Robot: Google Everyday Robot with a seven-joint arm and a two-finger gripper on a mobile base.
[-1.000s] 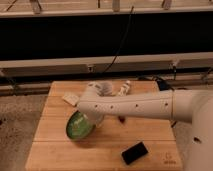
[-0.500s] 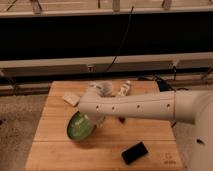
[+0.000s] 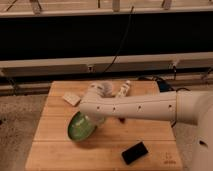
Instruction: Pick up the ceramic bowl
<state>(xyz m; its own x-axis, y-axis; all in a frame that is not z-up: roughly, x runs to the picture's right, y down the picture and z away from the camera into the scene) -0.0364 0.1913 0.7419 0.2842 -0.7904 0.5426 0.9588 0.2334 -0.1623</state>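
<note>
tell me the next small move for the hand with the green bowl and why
Probably a slow, level move to the right. The green bowl is tilted above the wooden table, its right rim raised where the hand meets it under the arm, so it looks gripped, and the hand is shut. Staying at this height should keep it clear of the black object nearby.

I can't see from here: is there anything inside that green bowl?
The ceramic bowl, tilted above the wooden table, shows only green inside. The arm covers its upper right edge and the shut gripper there.
</note>
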